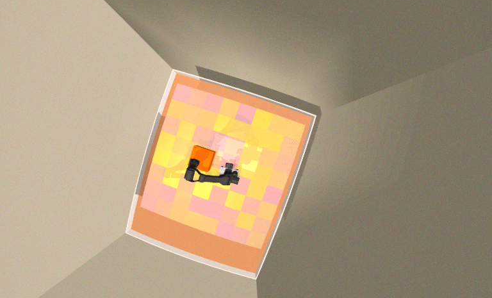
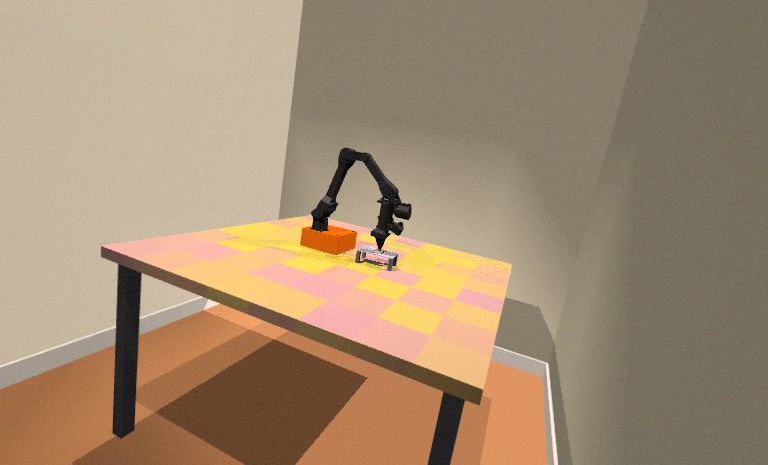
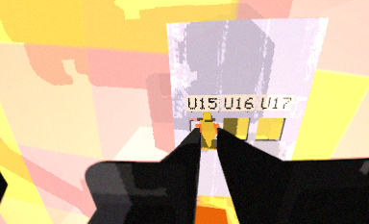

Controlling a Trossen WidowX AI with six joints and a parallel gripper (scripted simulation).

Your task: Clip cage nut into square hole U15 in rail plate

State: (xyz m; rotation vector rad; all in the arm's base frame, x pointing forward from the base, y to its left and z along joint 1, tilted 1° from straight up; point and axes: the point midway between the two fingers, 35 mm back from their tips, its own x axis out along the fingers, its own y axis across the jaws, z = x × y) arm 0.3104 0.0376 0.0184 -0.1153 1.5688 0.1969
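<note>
1. My black parallel-jaw gripper (image 1: 234, 174) (image 2: 380, 248) (image 3: 207, 133) points down, clenched on the small yellow-and-orange cage nut (image 3: 207, 129)
2. Nut sits at the square hole under the U15 label (image 3: 200, 104); whether its wings are through, I can't tell
3. Likely light, springy at the wings, stiff in the body, slippery if pinched off-centre; best held across both wings
4. Around it, the pale grey rail plate (image 1: 223, 170) (image 2: 368, 250) (image 3: 231, 65) on short legs, orange box (image 1: 203, 157) (image 2: 328, 240) beyond

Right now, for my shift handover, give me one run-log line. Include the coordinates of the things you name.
fingers (image 2: 380, 249): shut on cage nut (image 3: 207, 126) | nut: at U15 hole, seating unclear | rail plate (image 2: 368, 250) (image 3: 231, 65): standing on table | release: pending
</note>
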